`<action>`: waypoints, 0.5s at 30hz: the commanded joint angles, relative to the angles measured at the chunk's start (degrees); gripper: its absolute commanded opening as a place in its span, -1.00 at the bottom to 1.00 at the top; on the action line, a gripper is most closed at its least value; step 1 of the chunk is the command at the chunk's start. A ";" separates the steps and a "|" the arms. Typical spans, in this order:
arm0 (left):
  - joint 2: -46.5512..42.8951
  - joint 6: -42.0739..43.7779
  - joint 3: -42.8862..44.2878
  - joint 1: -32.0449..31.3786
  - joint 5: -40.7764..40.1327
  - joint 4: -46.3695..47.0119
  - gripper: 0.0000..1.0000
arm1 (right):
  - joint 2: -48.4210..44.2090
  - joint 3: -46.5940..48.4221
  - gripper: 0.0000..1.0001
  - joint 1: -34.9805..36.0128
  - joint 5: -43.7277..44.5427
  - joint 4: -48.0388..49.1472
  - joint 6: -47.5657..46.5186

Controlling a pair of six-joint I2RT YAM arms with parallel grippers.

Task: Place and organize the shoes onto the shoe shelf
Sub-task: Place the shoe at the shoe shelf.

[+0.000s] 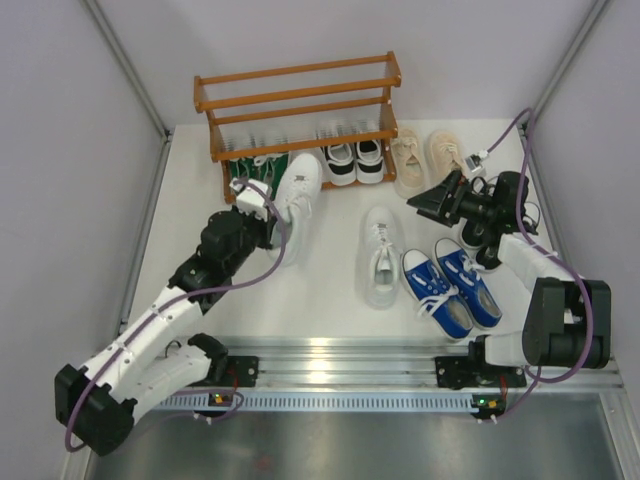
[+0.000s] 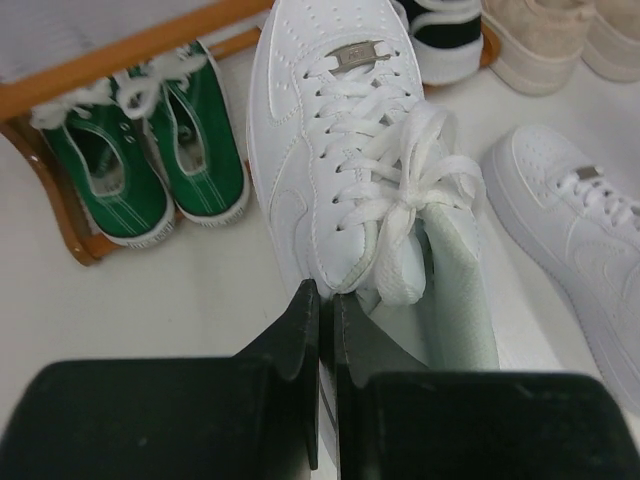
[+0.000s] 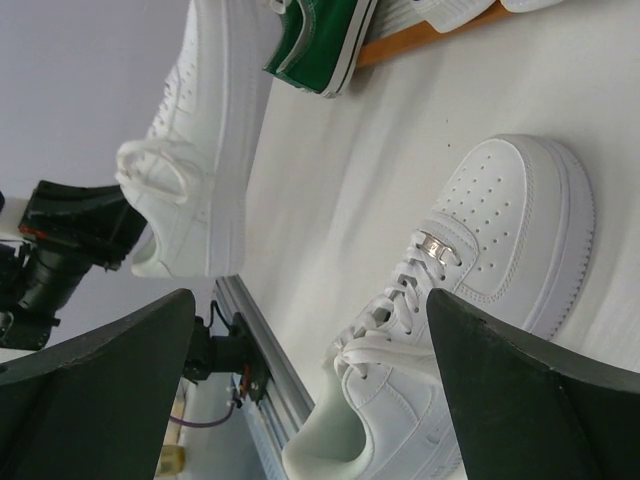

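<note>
My left gripper [image 1: 277, 226] is shut on the heel collar of a plain white shoe [image 1: 298, 188]. In the left wrist view the pinch [image 2: 325, 300] is thin, with the shoe [image 2: 320, 130] pointing toe-first at the shoe shelf [image 1: 300, 95]. Green shoes [image 1: 250, 167] and a black-and-white pair [image 1: 355, 160] sit on its bottom tier. The other white shoe [image 1: 381, 255] lies mid-table. My right gripper [image 1: 432, 200] hovers open to its right; the right wrist view has it [image 3: 310, 295] framing that shoe [image 3: 490, 250] with nothing held.
A beige pair [image 1: 425, 158] stands on the table right of the shelf. A blue canvas pair [image 1: 450, 288] lies near the front, beside my right arm. The enclosure's walls close in both sides. A metal rail [image 1: 340, 365] runs along the near edge.
</note>
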 commanded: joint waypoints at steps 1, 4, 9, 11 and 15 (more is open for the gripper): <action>1.88 2.01 9.47 3.90 2.73 8.46 -1.00 | -1.91 2.38 0.99 -0.69 -1.21 3.94 0.26; 6.18 2.28 14.39 7.41 5.18 7.41 -1.00 | -2.08 2.38 0.99 -0.77 -1.57 4.38 0.96; 12.61 1.14 20.28 14.01 9.94 8.01 -1.00 | -2.26 2.21 0.99 -0.95 -2.00 4.82 1.84; 14.98 0.53 21.34 16.29 10.91 9.24 -1.00 | -2.34 2.29 0.99 -1.04 -2.18 5.08 2.28; 18.50 -0.53 23.54 20.16 12.05 10.91 -1.00 | -2.17 2.12 0.99 -1.30 -2.53 5.61 2.81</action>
